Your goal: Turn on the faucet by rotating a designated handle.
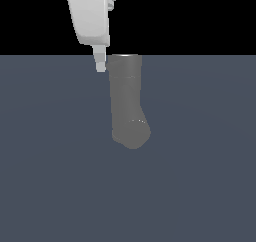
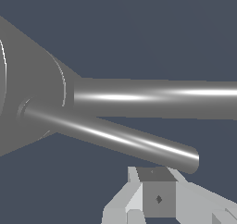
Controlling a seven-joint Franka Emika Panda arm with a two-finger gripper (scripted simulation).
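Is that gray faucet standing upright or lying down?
Upright: the faucet stands on end, flat rim uppermost, rounded end lowest.

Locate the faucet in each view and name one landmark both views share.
Exterior view: the faucet stands mid-frame as a thick gray pipe, its rounded end low and the gripper just off its top rim toward the exterior view's left.
Wrist view: the faucet fills one side of the frame, with two rods sticking out from it.
Shared landmark: the white gripper beside the faucet.
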